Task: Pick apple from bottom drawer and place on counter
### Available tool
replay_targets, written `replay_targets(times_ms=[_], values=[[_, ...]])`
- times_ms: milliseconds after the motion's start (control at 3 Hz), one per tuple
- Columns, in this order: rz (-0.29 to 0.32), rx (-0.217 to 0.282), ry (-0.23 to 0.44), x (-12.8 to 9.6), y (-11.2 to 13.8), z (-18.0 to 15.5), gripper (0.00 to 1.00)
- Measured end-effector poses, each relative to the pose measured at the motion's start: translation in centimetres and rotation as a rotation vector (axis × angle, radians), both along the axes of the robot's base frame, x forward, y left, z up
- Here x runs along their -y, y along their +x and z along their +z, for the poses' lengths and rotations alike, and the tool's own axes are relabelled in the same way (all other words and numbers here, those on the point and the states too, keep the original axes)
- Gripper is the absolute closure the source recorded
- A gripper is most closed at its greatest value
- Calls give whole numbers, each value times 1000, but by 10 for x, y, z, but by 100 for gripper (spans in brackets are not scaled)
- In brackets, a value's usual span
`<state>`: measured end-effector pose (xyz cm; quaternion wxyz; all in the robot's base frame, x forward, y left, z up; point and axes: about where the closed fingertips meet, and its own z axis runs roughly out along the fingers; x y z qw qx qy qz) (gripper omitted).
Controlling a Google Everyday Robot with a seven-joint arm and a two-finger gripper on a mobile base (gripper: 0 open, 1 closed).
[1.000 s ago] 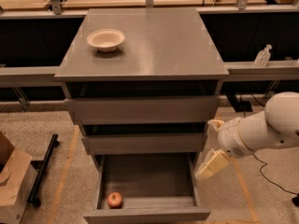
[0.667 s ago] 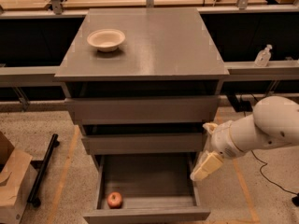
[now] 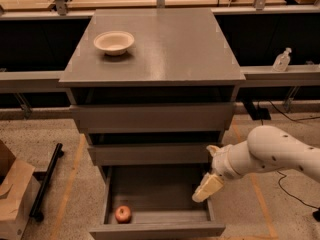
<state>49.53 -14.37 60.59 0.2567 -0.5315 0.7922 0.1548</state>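
Observation:
The bottom drawer (image 3: 157, 229) of the grey unit is pulled open. The small red-orange apple (image 3: 123, 214) lies inside it at the front left corner. My gripper (image 3: 208, 186) hangs on the white arm over the drawer's right side, well to the right of the apple and apart from it. The counter (image 3: 165, 46) is the flat grey top of the unit, above the three drawers.
A white paper bowl (image 3: 114, 42) sits on the counter's left back part. A cardboard box (image 3: 12, 194) and a black bar (image 3: 46, 181) lie on the floor at left. A small bottle (image 3: 281, 60) stands on the ledge at right. Cables run on the floor at right.
The arm and gripper have moved left and down, from beside the drawer unit to over the open bottom drawer's right side. The apple has not moved.

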Motion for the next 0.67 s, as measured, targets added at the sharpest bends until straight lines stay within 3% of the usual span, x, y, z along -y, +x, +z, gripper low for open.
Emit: replay_targets(times_ms=[333,667], values=[[3,-6,47,-18,11,-47,0],[0,-22,57,-20,9,-60,0]])
